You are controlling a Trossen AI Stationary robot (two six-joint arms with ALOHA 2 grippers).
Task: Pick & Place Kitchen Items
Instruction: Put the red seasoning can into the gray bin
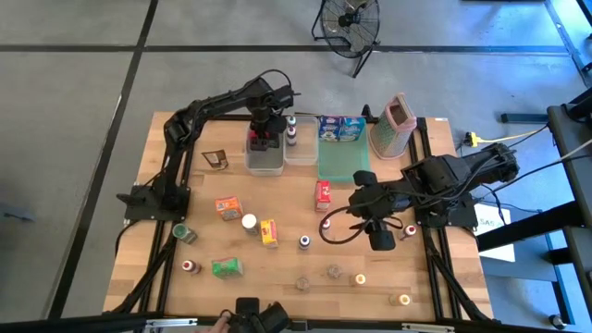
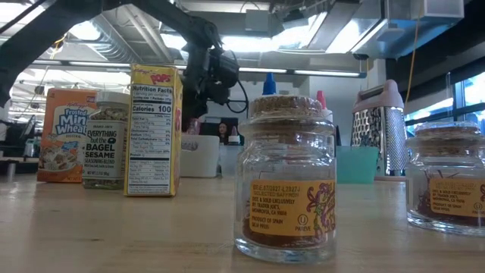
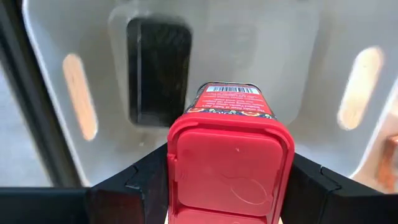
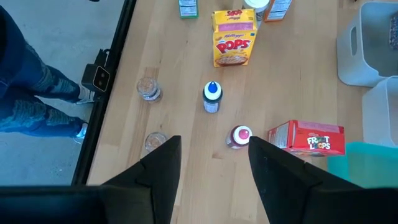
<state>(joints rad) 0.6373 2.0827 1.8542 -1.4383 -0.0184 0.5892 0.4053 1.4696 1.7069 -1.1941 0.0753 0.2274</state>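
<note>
My left gripper (image 1: 265,132) hangs over a clear tub (image 1: 265,163) at the table's far middle, shut on a red tin with a red lid (image 3: 230,165). A black item (image 3: 158,70) lies on the tub's floor beside it. My right gripper (image 4: 214,168) stands open and raised over the table's right middle, with nothing between its fingers. Below and beyond it stand a red-capped bottle (image 4: 240,136), a blue-capped bottle (image 4: 212,96), a yellow Pops box (image 4: 234,37) and a red Froot Loops box (image 4: 309,138), lying on its side. My left gripper pinches the red tin between its two fingers, at the tin's two opposite sides just under the lid (image 3: 174,180). The fingers come from above and point down. The tin stands nearly upright, lid up, inside the tub; whether its bottom rests on the tub's floor, I cannot tell.
A second clear tub (image 1: 301,150), a green tray (image 1: 340,162) with blue boxes (image 1: 339,128) and a metal grater (image 1: 393,127) line the far edge. An orange box (image 1: 227,206), a green box (image 1: 226,267) and several small jars (image 1: 333,271) are scattered toward the near edge.
</note>
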